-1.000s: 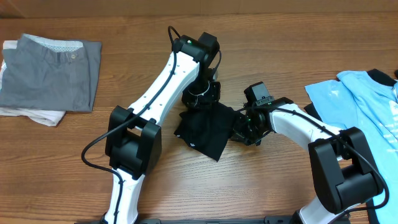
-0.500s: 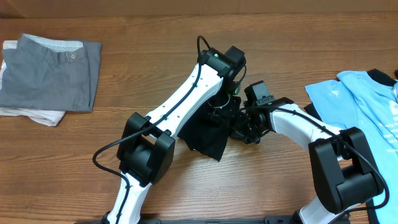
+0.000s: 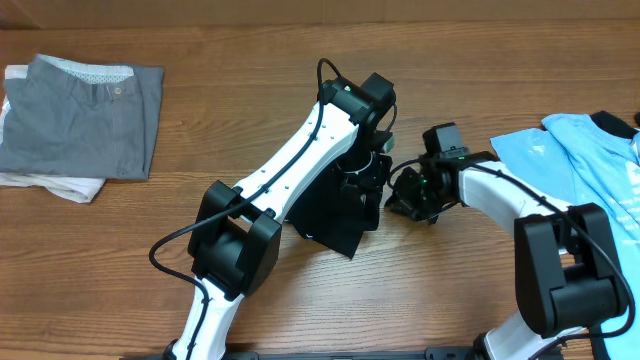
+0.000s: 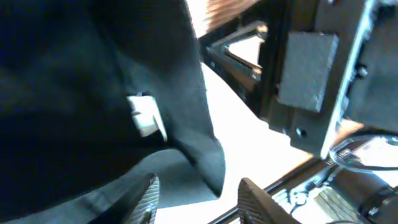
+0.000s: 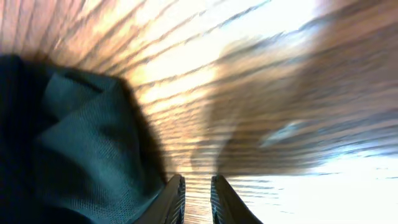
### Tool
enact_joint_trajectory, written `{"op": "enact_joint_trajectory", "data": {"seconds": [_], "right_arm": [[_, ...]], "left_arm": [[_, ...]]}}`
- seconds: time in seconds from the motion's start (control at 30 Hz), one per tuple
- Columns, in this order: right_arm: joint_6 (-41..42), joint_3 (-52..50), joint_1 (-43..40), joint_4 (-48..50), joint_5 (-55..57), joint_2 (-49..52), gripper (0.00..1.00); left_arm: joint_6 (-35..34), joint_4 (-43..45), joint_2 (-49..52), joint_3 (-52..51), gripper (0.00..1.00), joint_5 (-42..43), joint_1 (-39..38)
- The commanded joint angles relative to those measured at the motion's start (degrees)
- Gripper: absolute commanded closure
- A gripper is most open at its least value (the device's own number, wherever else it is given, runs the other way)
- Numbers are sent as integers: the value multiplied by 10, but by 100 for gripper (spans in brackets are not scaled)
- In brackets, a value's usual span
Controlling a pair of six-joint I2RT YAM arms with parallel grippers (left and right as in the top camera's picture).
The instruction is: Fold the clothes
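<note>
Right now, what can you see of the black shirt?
The black shirt is plain, soft, matte knit, hanging in loose folds below the left gripper over the middle of the wooden table, one corner pointing toward the robot's base. The left arm hides its upper edge. The left wrist view shows a small white tag on it. The right gripper, fingers nearly together, sits beside its right edge.

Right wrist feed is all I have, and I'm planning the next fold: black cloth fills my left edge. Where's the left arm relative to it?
Observer: Overhead, the left arm reaches over the black shirt mid-table, covering its upper part.
Operator: Is its gripper shut?
Observer: No; left wrist view shows the left gripper fingers apart, shirt edge hanging by them.
Operator: Other garments?
Observer: A grey garment far left, a light blue garment far right.
</note>
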Motion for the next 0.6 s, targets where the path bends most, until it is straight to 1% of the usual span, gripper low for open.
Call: {"op": "enact_joint_trajectory", "data": {"seconds": [0.0, 0.2, 0.27, 0.33, 0.37, 0.4, 0.43, 0.47, 0.5, 0.57], "right_arm": [[-18, 5, -13, 0, -6, 0, 82], [-32, 16, -66, -13, -7, 0, 83], [-50, 35, -97, -41, -7, 0, 87], [-72, 56, -122, -75, -8, 0, 87], [-92, 71, -134, -97, -11, 0, 87], [-128, 90, -146, -122, -25, 0, 85], [-170, 109, -155, -146, -46, 0, 82], [-209, 125, -159, -170, -65, 0, 79], [-246, 146, -162, -201, -78, 0, 76], [-276, 188, -161, -257, -76, 0, 74]], "left_arm": [[41, 4, -16, 14, 51, 64, -4], [61, -5, -20, 58, 52, 71, -4], [60, -9, -24, 91, 52, 54, -2], [49, -16, -28, 124, 51, 16, 4], [32, -23, -29, 141, 48, -15, 9], [14, -33, -30, 159, 35, -46, 15], [-3, -45, -30, 176, 14, -78, 23], [-11, -54, -30, 184, 8, -96, 30], [-16, -63, -30, 192, 6, -112, 40], [-16, -74, -30, 197, 0, -124, 65]]}}
